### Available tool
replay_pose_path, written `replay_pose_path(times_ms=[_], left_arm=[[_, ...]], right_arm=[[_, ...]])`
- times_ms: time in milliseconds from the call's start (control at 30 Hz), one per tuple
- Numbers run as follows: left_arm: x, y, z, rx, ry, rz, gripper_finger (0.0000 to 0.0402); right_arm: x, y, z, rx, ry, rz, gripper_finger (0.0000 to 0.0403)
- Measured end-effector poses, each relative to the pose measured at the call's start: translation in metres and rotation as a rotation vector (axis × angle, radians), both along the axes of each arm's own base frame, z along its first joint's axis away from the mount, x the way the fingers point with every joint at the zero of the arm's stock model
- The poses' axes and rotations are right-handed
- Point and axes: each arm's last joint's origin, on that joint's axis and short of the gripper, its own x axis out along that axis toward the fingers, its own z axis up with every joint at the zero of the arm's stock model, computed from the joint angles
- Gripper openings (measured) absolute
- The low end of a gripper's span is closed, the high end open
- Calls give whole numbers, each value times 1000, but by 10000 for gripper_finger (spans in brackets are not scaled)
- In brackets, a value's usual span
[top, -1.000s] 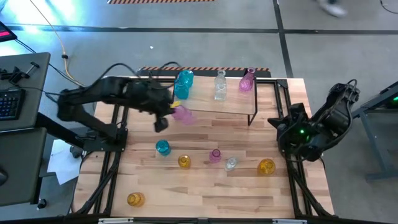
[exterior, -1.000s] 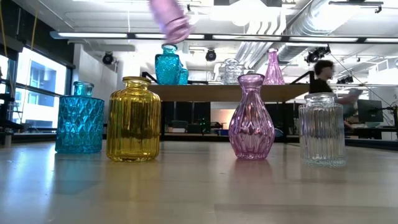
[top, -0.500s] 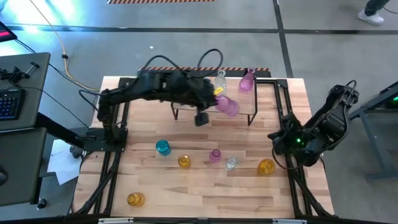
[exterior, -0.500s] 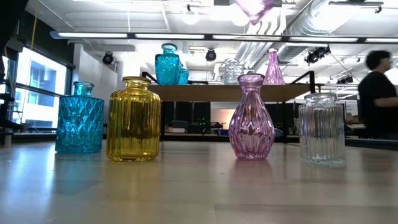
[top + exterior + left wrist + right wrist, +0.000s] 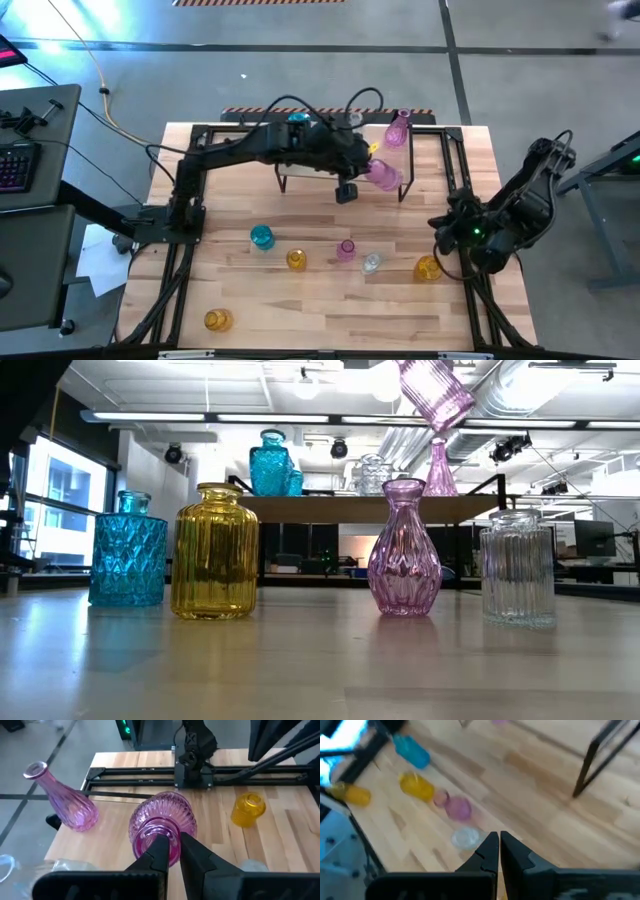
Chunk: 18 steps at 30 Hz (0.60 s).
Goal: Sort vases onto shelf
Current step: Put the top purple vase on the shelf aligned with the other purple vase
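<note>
**Pink Vase Held Over the Shelf's Right End**

The two dark fingers [image 5: 161,851] of the left gripper [image 5: 171,851] were pinched tight on the neck of a round, ribbed pink-purple glass vase [image 5: 161,822]. The vase hung tipped over, not standing straight. From above, it [image 5: 383,174] was near the right end of the small shelf with the light wood top and thin black legs [image 5: 405,186].

Just beside it, on the shelf, stood a tall, thin-necked pink glass vase [image 5: 64,802]. A clear glass vase [image 5: 353,121] and a teal-blue glass vase [image 5: 269,464] were on the shelf too, farther along.

To do this step well, I think the arm should turn the held vase until its bottom is flat and level. It should come down slowly onto a bare bit of the board, near the other pink one but not bumping it. The fingers should let go only when the vase rests on the wood. Glass is slippery and could tip or roll off the edge.

Down on the big wooden table [image 5: 310,300], more waited: a teal-blue diamond-patterned jar [image 5: 128,550], a yellow ribbed jar [image 5: 214,552], a pink-purple vase with a wide mouth [image 5: 404,550] and a clear ribbed jar [image 5: 517,568].

The right gripper [image 5: 498,851] was coming down over the table's right side, fingers pressed together and holding nothing.
</note>
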Motion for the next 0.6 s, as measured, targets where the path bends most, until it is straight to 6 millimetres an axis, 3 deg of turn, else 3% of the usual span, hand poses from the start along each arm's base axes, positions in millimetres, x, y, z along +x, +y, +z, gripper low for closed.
replay_pose_path(times_ms=[200, 367, 600], left_arm=[[4, 3, -4, 21, 4, -8, 16], [4, 16, -6, 63, 14, 18, 16], [2, 30, -6, 70, 16, -3, 16]], right_arm=[[11, 7, 0, -76, -130, -48, 0], [22, 13, -4, -169, -201, -114, 0], [43, 4, -9, -227, -193, -223, 0]])
